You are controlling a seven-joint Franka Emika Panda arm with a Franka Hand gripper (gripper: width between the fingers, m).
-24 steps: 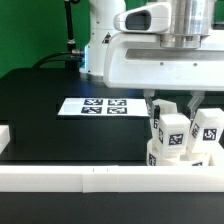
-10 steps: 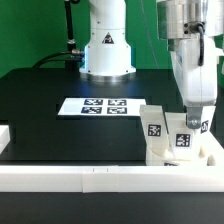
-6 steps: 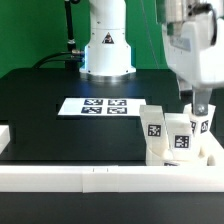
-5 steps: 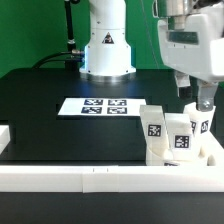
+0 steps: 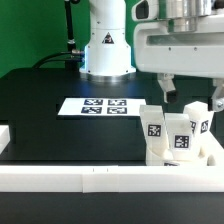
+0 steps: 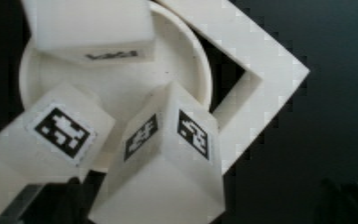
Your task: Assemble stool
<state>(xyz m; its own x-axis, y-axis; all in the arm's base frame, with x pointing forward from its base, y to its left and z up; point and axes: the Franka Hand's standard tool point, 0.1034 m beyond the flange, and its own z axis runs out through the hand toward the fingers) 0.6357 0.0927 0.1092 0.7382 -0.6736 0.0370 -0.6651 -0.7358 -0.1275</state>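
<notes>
Risen clear, fingers point(image 5: 190, 88) spread wide — three legs point(image 5: 180, 137) stand on one seat point(image 5: 158, 155).

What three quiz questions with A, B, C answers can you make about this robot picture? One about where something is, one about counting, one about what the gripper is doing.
1. Where is the marker board?
A. On the black table
B. On top of the legs
C. In the gripper

2. How many tagged legs stand on the seat?
A. One
B. Three
C. Five

3. What is the gripper doing?
A. Squeezing a leg
B. Holding the board
C. Hanging above the legs, holding nothing

Answers:
1 A, it lies flat on the table.
2 B, legs and stand on the seat.
3 C, nothing sits between its fingers.
</notes>
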